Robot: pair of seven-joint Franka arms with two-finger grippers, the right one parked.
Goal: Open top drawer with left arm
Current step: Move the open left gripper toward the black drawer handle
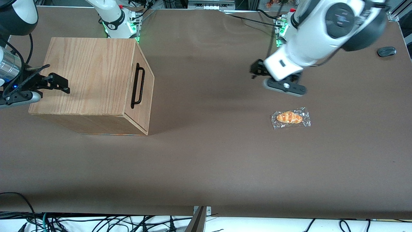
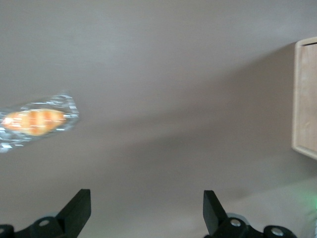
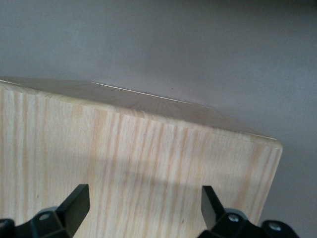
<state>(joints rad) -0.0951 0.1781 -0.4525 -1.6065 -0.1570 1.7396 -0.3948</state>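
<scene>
1. The left arm's (image 1: 317,32) gripper (image 1: 261,71) hangs above the bare brown table (image 1: 206,161), well apart from the cabinet (image 1: 93,85). It holds nothing. In the left wrist view its two black fingers (image 2: 79,208) stand wide apart, released, with only tabletop between them.

2. The front view does not show the gap between the fingers clearly, since the white wrist block covers much of the gripper; the left wrist view settles it.

3. Taking the front view as a clock face centred on the gripper, the top drawer (image 1: 141,93) lies at about 9 o'clock, toward the parked arm's end of the table. It sits closed, flush in the cabinet, its long black bar handle (image 1: 137,85) running across its front, untouched.

4. The left wrist view catches only an edge of the cabinet and no handle; the front view shows the whole box.

5. A wrapped pastry (image 1: 290,118) in clear film lies on the table at about 5 o'clock from the gripper, nearer the front camera.

6. A dark computer mouse (image 1: 386,51) rests at about 2 o'clock, near the table's edge at the working arm's end.

7. Nothing lies between gripper and handle.
</scene>
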